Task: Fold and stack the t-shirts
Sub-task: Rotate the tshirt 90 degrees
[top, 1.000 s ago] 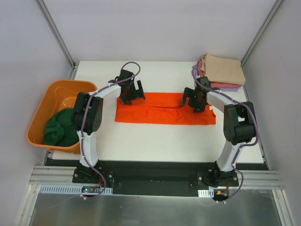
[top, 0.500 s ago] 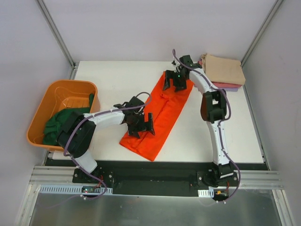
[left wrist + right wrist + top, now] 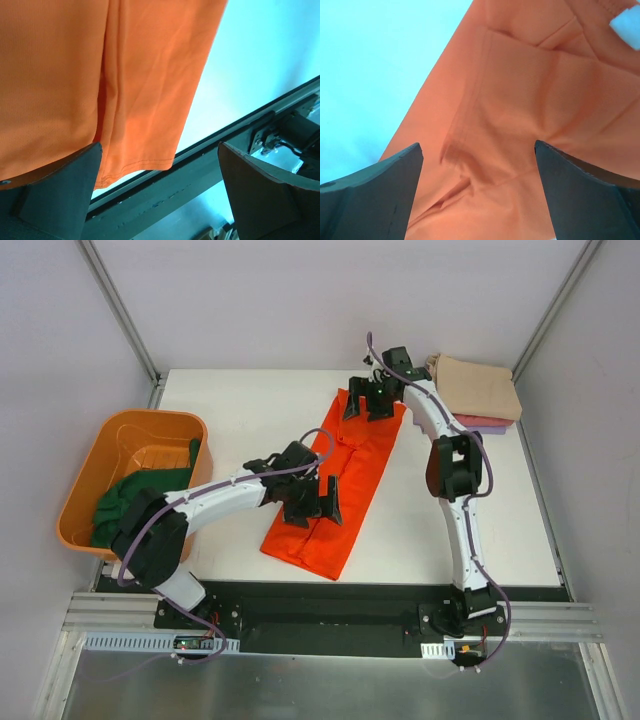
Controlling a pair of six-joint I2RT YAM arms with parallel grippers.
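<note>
The bright orange t-shirt (image 3: 352, 468) lies as a long folded strip running diagonally across the table, from the far middle to the near edge. My left gripper (image 3: 312, 502) hovers open over its near half; the left wrist view shows the shirt's hem (image 3: 135, 100) and the table's near edge between the open fingers (image 3: 55, 192). My right gripper (image 3: 366, 403) is open over the shirt's far end, with creased orange cloth (image 3: 520, 100) between its fingers (image 3: 592, 195). The dark green t-shirt (image 3: 125, 508) is bunched in the tub. The tan t-shirt (image 3: 480, 385) tops a folded stack over the pink-red (image 3: 472, 420) and lavender (image 3: 492, 428) ones.
The rigid orange tub (image 3: 120, 425) stands at the table's left edge. The folded stack sits at the far right corner. The metal rail (image 3: 190, 190) runs along the table's near edge, just below the orange shirt's hem. Grey walls close in three sides.
The orange strip has swung from lying crosswise to a diagonal. The right gripper moved to the far middle, the left toward the near edge, then slightly rightward.
</note>
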